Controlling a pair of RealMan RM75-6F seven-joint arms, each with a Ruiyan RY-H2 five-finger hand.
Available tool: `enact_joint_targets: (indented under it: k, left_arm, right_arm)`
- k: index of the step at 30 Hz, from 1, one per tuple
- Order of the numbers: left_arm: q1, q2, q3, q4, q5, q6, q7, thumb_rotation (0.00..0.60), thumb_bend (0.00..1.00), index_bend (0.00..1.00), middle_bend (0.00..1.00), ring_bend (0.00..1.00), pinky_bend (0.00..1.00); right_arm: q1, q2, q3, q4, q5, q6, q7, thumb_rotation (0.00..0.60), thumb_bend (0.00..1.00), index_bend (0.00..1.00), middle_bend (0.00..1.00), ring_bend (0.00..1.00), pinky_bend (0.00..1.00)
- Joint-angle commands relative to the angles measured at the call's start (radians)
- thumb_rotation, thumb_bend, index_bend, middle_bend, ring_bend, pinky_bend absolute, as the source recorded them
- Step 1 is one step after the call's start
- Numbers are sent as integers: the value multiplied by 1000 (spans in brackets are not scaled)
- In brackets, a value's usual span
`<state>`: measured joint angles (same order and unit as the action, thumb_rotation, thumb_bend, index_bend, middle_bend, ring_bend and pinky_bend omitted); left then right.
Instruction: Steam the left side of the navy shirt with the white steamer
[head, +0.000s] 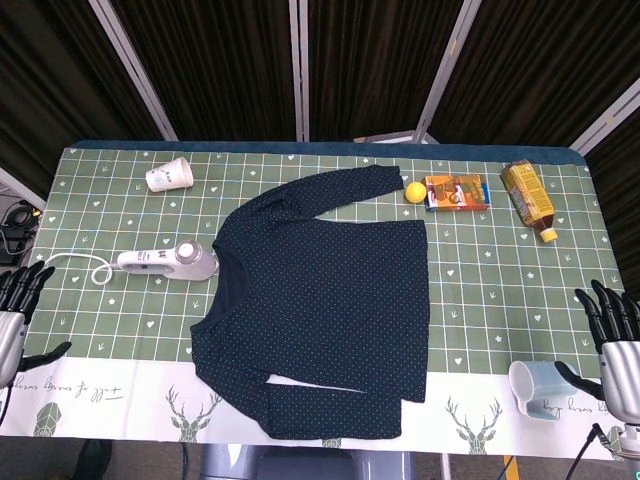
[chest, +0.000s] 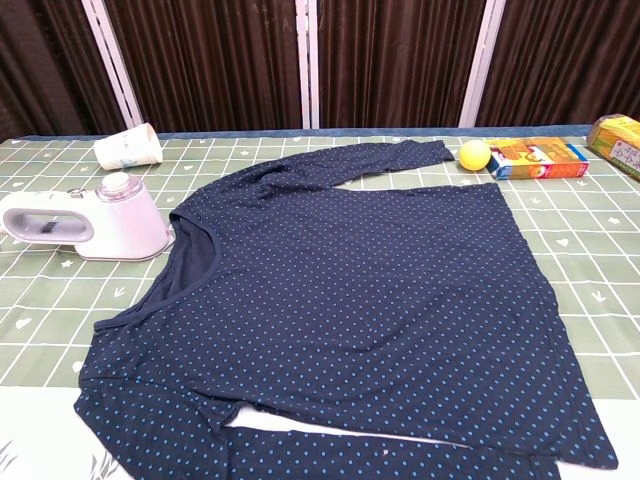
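The navy dotted shirt lies flat across the middle of the table, neck toward the left, sleeves at the far and near edges. Just left of its collar the white steamer lies on its side, cord trailing left. My left hand hovers at the table's left edge, fingers spread and empty, well left of the steamer. At the right edge my right hand is also spread and empty. Neither hand shows in the chest view.
A paper cup lies tipped at the far left. A yellow ball, an orange box and a juice carton sit at the far right. A pale blue mug lies tipped beside my right hand.
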<state>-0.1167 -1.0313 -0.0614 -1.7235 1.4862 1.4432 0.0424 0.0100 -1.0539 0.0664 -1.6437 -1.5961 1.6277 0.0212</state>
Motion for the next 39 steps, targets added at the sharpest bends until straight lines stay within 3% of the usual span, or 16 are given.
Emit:
enact_joint_targets:
  k: [1, 6, 10, 32, 39]
  left_arm:
    - [-78, -47, -47, 78, -67, -108, -24, 600, 4, 0, 0, 0, 0]
    - [-194, -121, -88, 222, -109, -260, -42, 600, 266, 0, 0, 0, 0]
    - [-256, -179, -104, 302, -131, -340, -49, 600, 401, 0, 0, 0, 0]
    - [-457, -493, -129, 708, -221, -575, -81, 600, 408, 0, 0, 0, 0]
    - [-492, -547, -146, 808, -241, -602, -115, 600, 409, 0, 0, 0, 0]
  right_arm:
    - [1, -2, 3, 1, 2, 1, -6, 600, 0, 0, 0, 0, 0]
    - [6, -8, 9, 6, 14, -9, -16, 600, 0, 0, 0, 0, 0]
    - [12, -14, 14, 13, 30, -24, -18, 600, 0, 0, 0, 0, 0]
    - [35, -32, 36, 53, 111, -91, -15, 600, 0, 0, 0, 0, 0]
    - [39, -32, 42, 59, 129, -101, -12, 600, 0, 0, 0, 0, 0]
